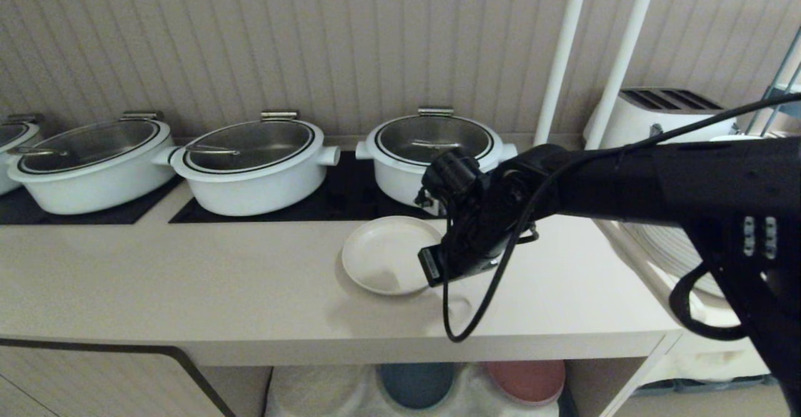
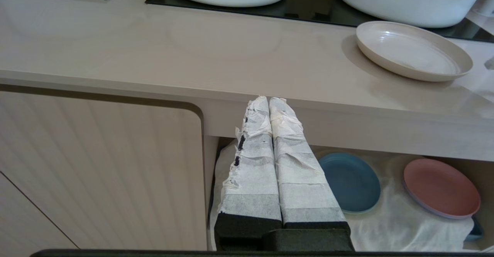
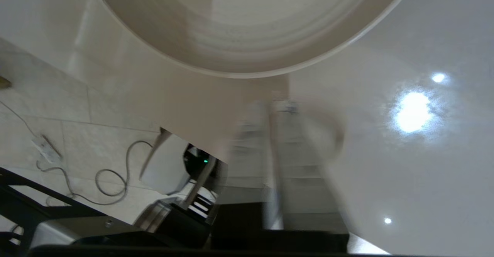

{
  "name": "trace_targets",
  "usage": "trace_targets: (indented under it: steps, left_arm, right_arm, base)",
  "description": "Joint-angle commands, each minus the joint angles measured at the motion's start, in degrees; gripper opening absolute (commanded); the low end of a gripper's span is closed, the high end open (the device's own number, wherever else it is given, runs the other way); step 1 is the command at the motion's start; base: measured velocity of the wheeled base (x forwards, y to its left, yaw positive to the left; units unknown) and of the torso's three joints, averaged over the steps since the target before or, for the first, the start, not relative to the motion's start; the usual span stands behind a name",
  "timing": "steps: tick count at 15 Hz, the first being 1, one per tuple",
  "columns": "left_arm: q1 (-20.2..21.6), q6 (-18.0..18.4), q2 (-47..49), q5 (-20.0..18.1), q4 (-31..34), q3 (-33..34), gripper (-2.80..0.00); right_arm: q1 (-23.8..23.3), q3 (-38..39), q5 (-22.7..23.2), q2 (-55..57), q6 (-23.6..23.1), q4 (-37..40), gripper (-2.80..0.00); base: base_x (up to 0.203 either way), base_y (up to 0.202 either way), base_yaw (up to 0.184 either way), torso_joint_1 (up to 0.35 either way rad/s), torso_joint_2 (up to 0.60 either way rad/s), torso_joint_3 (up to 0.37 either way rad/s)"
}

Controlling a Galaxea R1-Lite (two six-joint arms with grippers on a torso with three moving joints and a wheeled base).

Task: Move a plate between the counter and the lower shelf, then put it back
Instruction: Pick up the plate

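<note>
Plate point(image 1: 385, 254): lay flat on the counter point(image 1: 188, 279), just before a white pot point(image 1: 432, 154).
Right gripper point(image 3: 274, 106): hovered beside the plate's rim, clear of it; fingers blurred, gap impossible to judge.
Left gripper point(image 2: 269, 102): parked above the counter edge, fingers pressed together.
Lower shelf point(image 2: 397, 222): held a blue plate point(image 2: 349, 181) and a pink plate point(image 2: 442, 187) on white cloth.

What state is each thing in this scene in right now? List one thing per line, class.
plate: flat on the counter, free of any grip.
right end effector: beside the plate's rim, holding nothing.
left end effector: shut, empty, above the counter edge.
four pots: lids on.
blue plate: on the lower shelf.
pink plate: on the lower shelf.
</note>
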Motion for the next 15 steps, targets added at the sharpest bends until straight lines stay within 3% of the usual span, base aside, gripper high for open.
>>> trace_targets:
  steps: [1,8,10,12,15]
  left_arm:
    - [0.0,-0.06,-0.02,0.03,0.0,0.01,-2.8]
    - [0.0,-0.06,-0.02,0.03,0.0,0.05,-2.8]
    - [0.0,-0.06,-0.02,0.03,0.0,-0.03,-2.8]
    - [0.0,-0.06,-0.02,0.03,0.0,0.04,-2.8]
    - [0.0,-0.06,-0.02,0.03,0.0,-0.02,-2.8]
  right_arm:
    - [0.02,0.09,-0.08,-0.33,0.67,-0.28,0.0]
    - [-0.24,0.26,-0.52,-3.48,1.79,1.48,0.0]
    - [-0.18,0.26,-4.09,-3.21,2.99,1.49,0.0]
    - [-0.06,0.27,-11.05,-1.99,4.49,1.2,0.0]
    - [-0.13,0.51,-11.91,-1.69,6.14,1.35,0.0]
  base:
    - [0.0,0.0,0.0,0.0,0.0,0.0]
    - [0.0,0.0,0.0,0.0,0.0,0.0]
    - [0.0,0.0,0.0,0.0,0.0,0.0]
    - [0.0,0.0,0.0,0.0,0.0,0.0]
    - [0.0,0.0,0.0,0.0,0.0,0.0]
